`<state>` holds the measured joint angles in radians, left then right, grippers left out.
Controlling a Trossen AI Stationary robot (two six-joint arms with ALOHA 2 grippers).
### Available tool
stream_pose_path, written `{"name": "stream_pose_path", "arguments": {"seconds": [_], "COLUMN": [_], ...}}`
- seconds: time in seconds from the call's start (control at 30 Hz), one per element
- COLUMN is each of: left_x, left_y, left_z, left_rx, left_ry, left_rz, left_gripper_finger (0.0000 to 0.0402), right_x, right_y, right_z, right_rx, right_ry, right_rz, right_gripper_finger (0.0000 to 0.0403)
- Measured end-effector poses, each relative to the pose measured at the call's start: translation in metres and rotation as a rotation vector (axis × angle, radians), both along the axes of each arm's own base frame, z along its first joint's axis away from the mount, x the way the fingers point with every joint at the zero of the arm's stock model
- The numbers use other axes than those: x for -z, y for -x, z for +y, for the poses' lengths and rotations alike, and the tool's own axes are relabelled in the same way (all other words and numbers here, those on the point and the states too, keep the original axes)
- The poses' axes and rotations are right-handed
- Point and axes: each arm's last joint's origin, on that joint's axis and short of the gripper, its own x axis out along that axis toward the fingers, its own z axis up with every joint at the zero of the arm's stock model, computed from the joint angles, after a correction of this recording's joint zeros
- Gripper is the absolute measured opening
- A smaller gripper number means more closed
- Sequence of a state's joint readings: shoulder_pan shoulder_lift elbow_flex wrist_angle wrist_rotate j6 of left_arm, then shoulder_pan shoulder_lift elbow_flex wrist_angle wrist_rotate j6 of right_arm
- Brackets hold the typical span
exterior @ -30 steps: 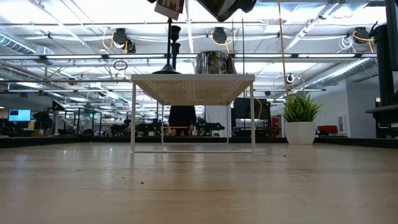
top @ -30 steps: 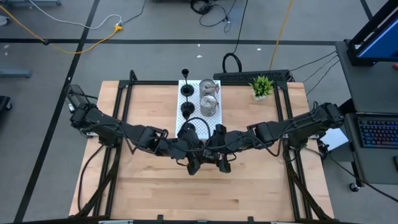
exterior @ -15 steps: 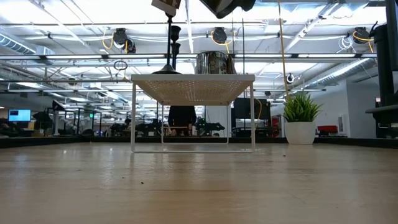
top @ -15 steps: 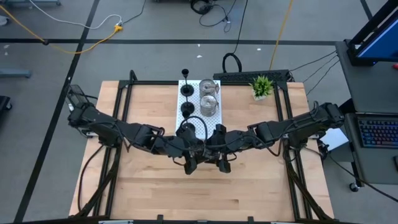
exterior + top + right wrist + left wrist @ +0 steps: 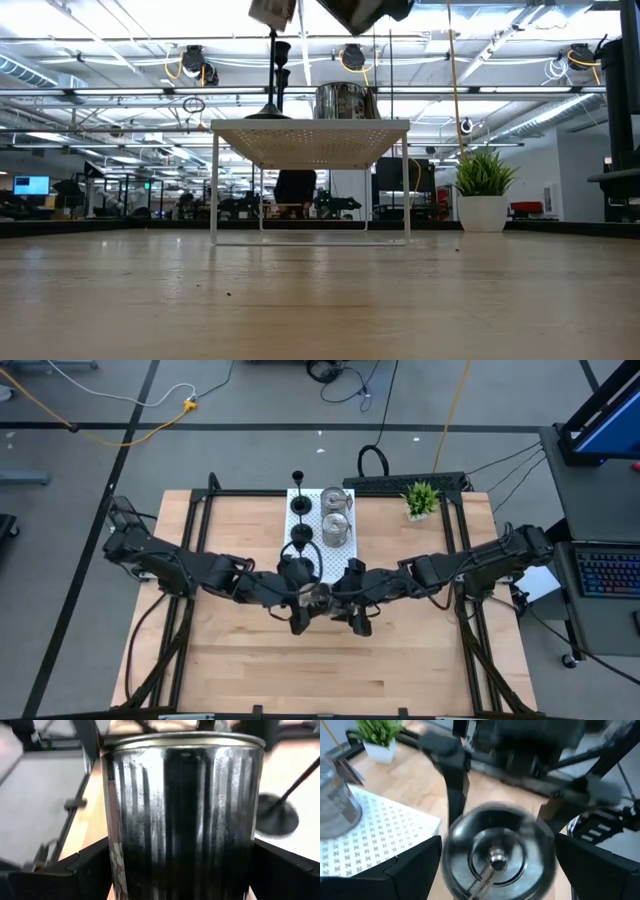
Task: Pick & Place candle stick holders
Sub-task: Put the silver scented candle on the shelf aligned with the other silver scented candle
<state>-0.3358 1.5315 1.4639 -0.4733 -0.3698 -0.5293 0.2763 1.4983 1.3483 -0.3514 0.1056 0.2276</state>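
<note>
My left gripper [image 5: 297, 585] is open and empty, held above the table just near of the white perforated board [image 5: 320, 545]. My right gripper [image 5: 347, 595] is shut on a ribbed silver holder [image 5: 182, 810], right beside the left one. Three black holders [image 5: 299, 504] [image 5: 300, 536] and two silver holders [image 5: 337, 499] [image 5: 337, 531] stand on their bases on the board. In the low view both grippers [image 5: 272, 10] [image 5: 360, 10] show high above the table. My left gripper has the silver holder's round end before its two open fingers [image 5: 415, 865], one at each side of the rim. The dished face and thin stem [image 5: 482, 880] point back at the wrist. The holder is lifted clear of the table. My right gripper pinches the silver holder's ribbed wall [image 5: 115, 845] between its two fingers [image 5: 75, 875], one on each side. The holder stands upright in the hold with its rim [image 5: 182, 740] up, clear of the table. The fingers come at it about level.
The white board is a small raised shelf on thin legs [image 5: 310, 130] at the table's far middle. A green potted plant [image 5: 421, 499] stands at the far right. The wooden table top [image 5: 250, 660] lies bare on the near side.
My left gripper has gone a little toward the table's left edge, open and empty, still clear of the table.
</note>
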Motion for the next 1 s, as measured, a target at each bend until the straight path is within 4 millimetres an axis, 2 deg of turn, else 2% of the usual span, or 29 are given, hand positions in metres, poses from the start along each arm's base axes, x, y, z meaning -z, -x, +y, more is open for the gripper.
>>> {"name": "stream_pose_path", "arguments": {"seconds": [0.17, 0.5, 0.67, 0.8, 1.0], "left_x": [-0.005, -0.019, -0.030, -0.038, -0.046], "left_y": [0.003, 0.014, 0.024, 0.037, 0.072], "left_z": [0.002, 0.004, 0.005, 0.005, 0.002], "left_rx": [-0.003, -0.010, 0.002, 0.027, -0.010], "left_ry": [-0.001, -0.020, 0.002, 0.014, 0.008], "left_rz": [-0.015, -0.068, -0.103, -0.109, -0.049], "left_gripper_finger": [0.0389, 0.0385, 0.0386, 0.0380, 0.0378], "right_x": [0.004, 0.000, -0.004, -0.009, -0.012], "right_y": [0.001, 0.002, 0.004, 0.003, 0.002], "right_z": [0.001, 0.000, -0.003, -0.005, -0.008], "right_rx": [-0.006, 0.009, 0.074, 0.125, 0.210], "right_ry": [0.003, -0.004, 0.037, 0.071, 0.136], "right_rz": [0.033, 0.015, -0.014, -0.066, -0.109], "right_gripper_finger": [0.0354, 0.0354, 0.0354, 0.0354, 0.0355]}}
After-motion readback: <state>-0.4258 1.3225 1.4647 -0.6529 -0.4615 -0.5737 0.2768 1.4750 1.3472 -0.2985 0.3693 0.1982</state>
